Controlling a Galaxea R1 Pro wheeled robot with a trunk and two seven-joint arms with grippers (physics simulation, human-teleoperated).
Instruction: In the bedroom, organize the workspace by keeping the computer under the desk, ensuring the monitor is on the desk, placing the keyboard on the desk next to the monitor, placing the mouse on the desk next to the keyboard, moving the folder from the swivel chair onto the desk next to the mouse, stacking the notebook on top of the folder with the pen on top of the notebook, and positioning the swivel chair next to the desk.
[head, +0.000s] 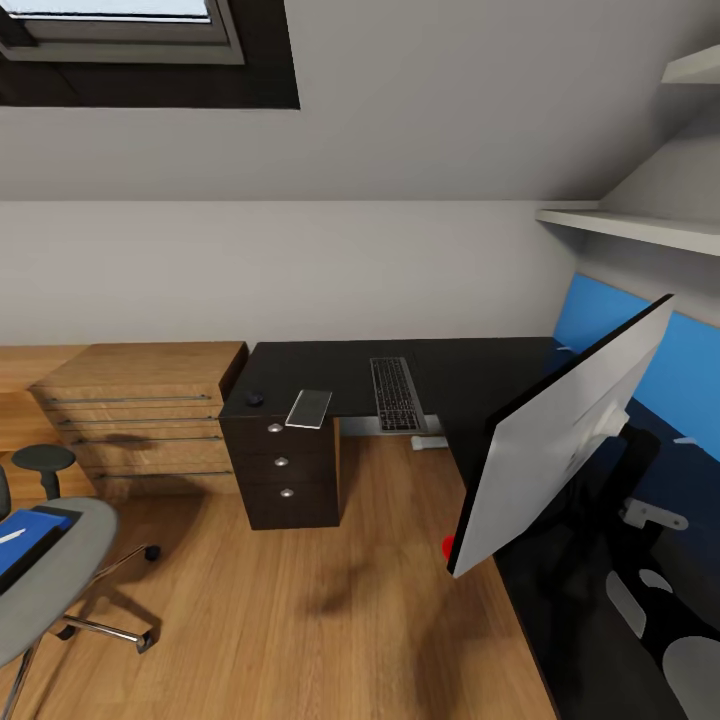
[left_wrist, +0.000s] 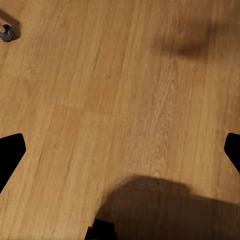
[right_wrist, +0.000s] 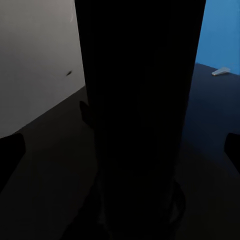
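Observation:
The desk runs along the back wall and down the right side. On it lie the keyboard, a small black mouse and a thin light-grey slab that may be the notebook. The monitor leans over the desk's right wing, red dot at its low corner. My right gripper is open, its fingers wide on either side of the monitor's black stand. The swivel chair at lower left carries the blue folder and the white pen. My left gripper hangs open over the floor. The computer is out of view.
A light wooden drawer unit stands left of the desk's black drawers. Wall shelves hang above the desk's right wing. A chair caster shows on the wood floor between chair and desk.

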